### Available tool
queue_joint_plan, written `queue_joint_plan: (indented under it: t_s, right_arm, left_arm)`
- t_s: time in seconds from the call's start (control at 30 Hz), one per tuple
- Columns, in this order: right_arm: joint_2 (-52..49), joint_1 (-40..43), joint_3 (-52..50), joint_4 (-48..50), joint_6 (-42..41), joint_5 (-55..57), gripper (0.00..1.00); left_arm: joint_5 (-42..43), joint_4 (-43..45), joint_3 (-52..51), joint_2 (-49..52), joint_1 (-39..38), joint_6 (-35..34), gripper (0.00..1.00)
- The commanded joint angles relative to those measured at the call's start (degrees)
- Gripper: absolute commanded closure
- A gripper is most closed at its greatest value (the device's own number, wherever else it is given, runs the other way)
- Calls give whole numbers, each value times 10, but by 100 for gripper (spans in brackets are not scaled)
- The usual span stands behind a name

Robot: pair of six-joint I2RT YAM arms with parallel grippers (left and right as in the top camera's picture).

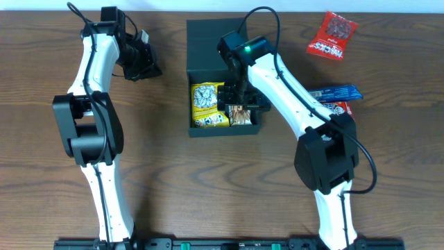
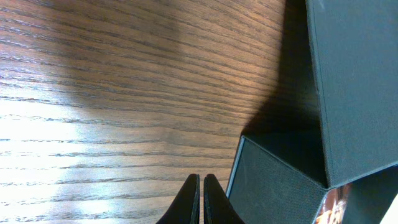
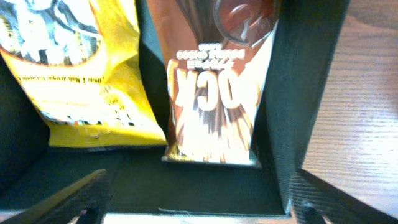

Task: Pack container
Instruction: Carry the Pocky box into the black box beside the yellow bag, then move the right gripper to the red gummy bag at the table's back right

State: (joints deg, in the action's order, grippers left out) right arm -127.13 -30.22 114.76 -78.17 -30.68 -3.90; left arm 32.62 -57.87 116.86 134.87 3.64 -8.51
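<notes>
The container [image 1: 223, 130] is a dark box in mid-table, its flap lid [image 1: 205, 42] standing open behind it. Inside lie a yellow snack packet [image 1: 208, 104] and a brown one [image 1: 241, 114]. My right gripper [image 1: 243, 97] hangs over the box's right half. In the right wrist view it [image 3: 199, 205] is open with nothing between its fingers, and the brown packet [image 3: 214, 93] lies on the box floor beside the yellow packet [image 3: 81, 74]. My left gripper [image 1: 142, 62] is shut and empty left of the box; the left wrist view shows its tips [image 2: 201, 199] together over the wood beside the container wall [image 2: 273, 180].
A red packet [image 1: 333, 36] lies at the back right of the table. A blue packet [image 1: 336, 92] and a red-and-white one [image 1: 340, 109] lie right of the box, partly under my right arm. The container's right wall [image 3: 292, 93] is close to my right finger.
</notes>
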Motion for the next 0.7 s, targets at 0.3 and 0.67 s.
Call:
queue_joint_plan:
  t_s: [0.3, 0.67]
  right_arm:
    - [3, 21, 64, -17, 51, 2, 98]
    - [-4, 16, -41, 52, 96, -39, 98]
  left_arm:
    - [0, -1, 0, -5, 2, 13, 94]
    - [0, 7, 0, -5, 2, 13, 94]
